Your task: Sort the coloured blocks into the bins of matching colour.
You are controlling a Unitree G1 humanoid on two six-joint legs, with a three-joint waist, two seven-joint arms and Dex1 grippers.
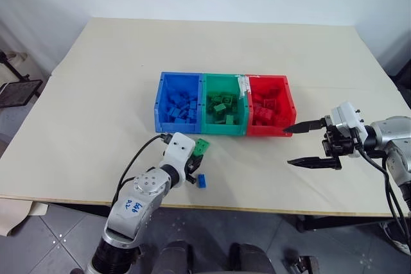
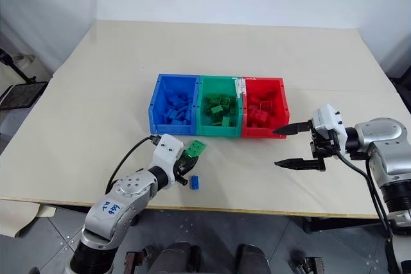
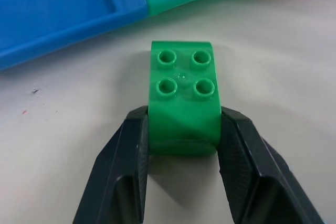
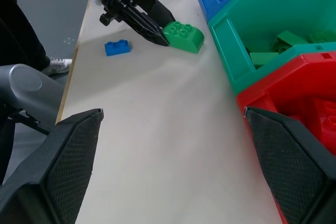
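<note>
While clamped: the left pincer (image 3: 184, 129) has both black fingers pressed against the sides of a green brick (image 3: 184, 95), studs up, resting on the tabletop (image 1: 96, 107).
Green brick place: just in front of the seam between the blue bin (image 1: 178, 102) and green bin (image 1: 223, 104).
Blue brick (image 1: 201, 181): lies loose on the tabletop, just beside the left pincer.
Right pincer (image 1: 309, 144): fingers spread wide, holding nothing, near the red bin (image 1: 270, 104).
</note>
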